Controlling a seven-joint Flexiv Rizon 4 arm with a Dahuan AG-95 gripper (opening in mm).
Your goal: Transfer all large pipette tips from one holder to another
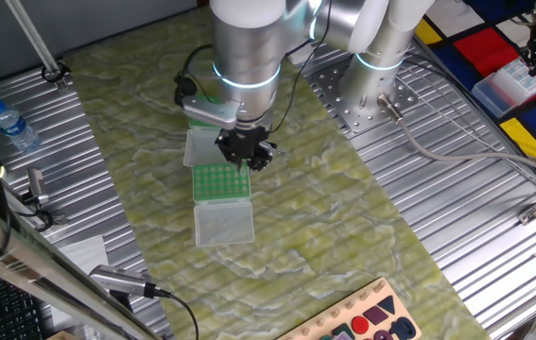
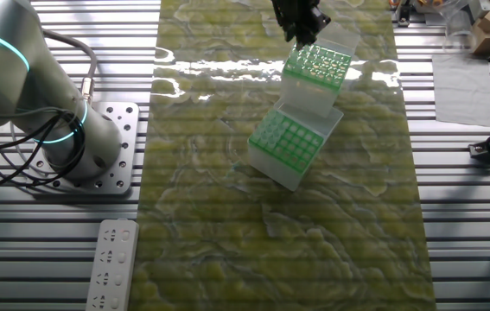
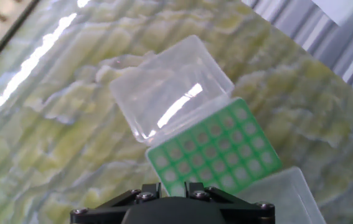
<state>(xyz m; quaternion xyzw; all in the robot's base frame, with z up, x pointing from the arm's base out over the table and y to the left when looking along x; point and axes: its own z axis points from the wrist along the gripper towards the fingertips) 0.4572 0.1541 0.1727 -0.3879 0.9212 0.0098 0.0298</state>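
Note:
Two green-topped holders stand in a row on the marbled green mat. The near holder [image 1: 220, 181] [image 2: 316, 63] [image 3: 213, 152] has its clear lid [image 1: 223, 224] [image 3: 170, 93] folded open. The far holder [image 2: 286, 142] [image 1: 213, 99] is mostly hidden under my arm in one fixed view. My gripper [image 1: 248, 155] [image 2: 301, 34] [image 3: 171, 186] hangs just above the near holder. Its fingers stand close together, shut, and nothing shows between them. Whitish spots fill the grid holes. I cannot make out single large pipette tips.
My arm's base [image 2: 98, 155] is bolted left of the mat. A water bottle [image 1: 12, 126], a white tip box [image 1: 509, 83], a wooden shape board [image 1: 362, 321], a power strip [image 2: 111, 263] and a paper sheet [image 2: 465, 86] lie around the mat.

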